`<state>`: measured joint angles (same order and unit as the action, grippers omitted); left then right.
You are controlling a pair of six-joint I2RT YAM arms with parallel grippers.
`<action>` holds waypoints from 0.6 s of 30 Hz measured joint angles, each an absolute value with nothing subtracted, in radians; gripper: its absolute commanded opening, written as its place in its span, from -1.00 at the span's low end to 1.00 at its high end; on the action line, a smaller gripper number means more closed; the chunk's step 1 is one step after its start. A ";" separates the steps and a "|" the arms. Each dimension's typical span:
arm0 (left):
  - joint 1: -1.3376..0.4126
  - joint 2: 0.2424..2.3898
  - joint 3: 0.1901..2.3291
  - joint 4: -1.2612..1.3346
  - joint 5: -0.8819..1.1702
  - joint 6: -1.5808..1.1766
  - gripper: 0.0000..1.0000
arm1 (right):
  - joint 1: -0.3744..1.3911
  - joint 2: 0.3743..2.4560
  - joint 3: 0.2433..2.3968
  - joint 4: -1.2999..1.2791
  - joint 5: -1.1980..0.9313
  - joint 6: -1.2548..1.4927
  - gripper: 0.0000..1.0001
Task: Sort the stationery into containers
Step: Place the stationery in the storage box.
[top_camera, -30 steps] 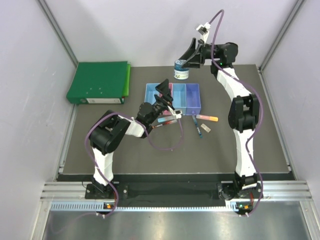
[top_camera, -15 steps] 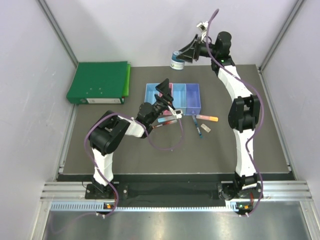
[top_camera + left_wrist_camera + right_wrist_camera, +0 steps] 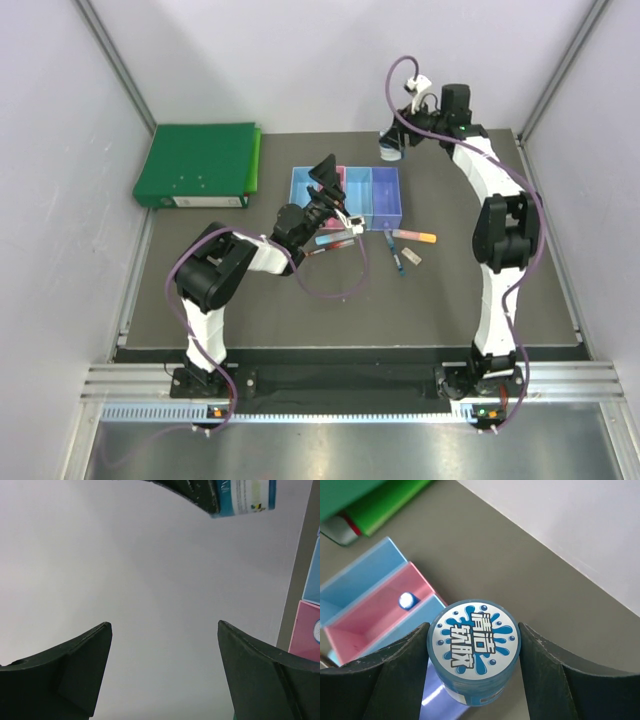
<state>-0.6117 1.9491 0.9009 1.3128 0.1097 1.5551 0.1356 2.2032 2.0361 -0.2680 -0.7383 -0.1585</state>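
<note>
Green binder: at the far left of the table point(image 3: 250, 300) you find a green binder point(image 3: 200, 165) lying flat, well apart from everything else.
Left claw: your left claw point(image 3: 165, 630) points up toward the pale back wall. Its jaws are spread wide with nothing between them. It sits over the left part of the containers.
Containers: four joined containers point(image 3: 385, 205) stand in a row in the middle of the table, coloured light blue, pink, light blue and purple. A small blue-and-white item point(image 3: 407, 600) lies in the pink one.
Loose stationery: a red-blue pen point(image 3: 335, 240) lies just in front of the row, near your left claw. Further right lie a dark blue pen point(image 3: 397, 256), a pale block point(image 3: 414, 258) beside it, and an orange-pink pen point(image 3: 414, 236).
Right claw: your right claw point(image 3: 474, 635) is partly open and clamped on a round blue-and-white tub point(image 3: 473, 647), one finger on each side.
Tub position: the tub is held off the table, behind the right part of the row and not in any bin. Its printed face is turned to the wrist camera.
</note>
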 measured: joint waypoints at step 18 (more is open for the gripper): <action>-0.611 1.943 0.901 1.312 0.051 1.550 0.81 | 0.206 1.978 1.566 -0.137 -0.525 -0.378 -1.00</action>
<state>-0.6113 1.9427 0.9009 1.3121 0.0505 1.5497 0.2062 1.9781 1.5661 -0.1368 -0.5255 -0.3779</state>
